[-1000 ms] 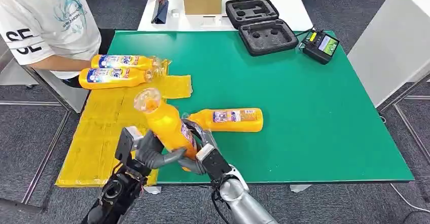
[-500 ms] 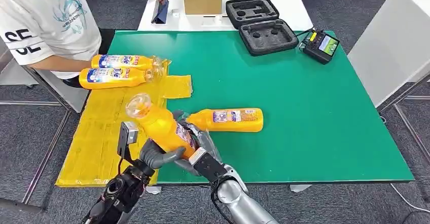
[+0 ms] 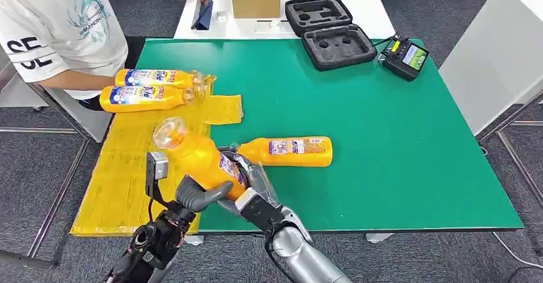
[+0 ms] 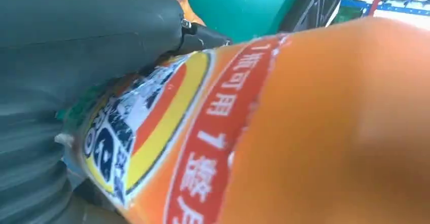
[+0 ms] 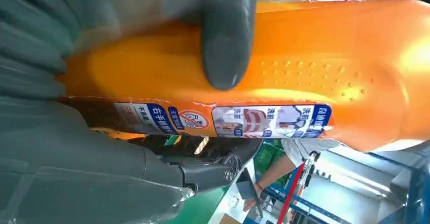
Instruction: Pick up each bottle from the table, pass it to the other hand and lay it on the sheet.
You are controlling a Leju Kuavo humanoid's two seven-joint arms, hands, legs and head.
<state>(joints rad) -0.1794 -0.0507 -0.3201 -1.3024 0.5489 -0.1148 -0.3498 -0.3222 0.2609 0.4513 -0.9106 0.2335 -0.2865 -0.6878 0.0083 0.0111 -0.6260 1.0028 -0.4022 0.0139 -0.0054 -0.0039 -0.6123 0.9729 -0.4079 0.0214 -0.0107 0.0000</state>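
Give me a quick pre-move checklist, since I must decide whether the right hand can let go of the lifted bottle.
1. Left hand grips the held bottle: ok.
2. Right hand also touches it: ok; thumb across the body.
3. Left grip firm enough alone: cannot tell.
4. Bare space on the yellow sheet: ok.
5. Two laid bottles out of the way: ok.
6. Remaining table bottle clear of both hands: not ok, close to the right hand.

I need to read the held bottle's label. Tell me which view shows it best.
The right wrist view: the held bottle shows its label strip sharply. The left wrist view shows the label close but blurred; the head view shows the whole bottle, label tiny.
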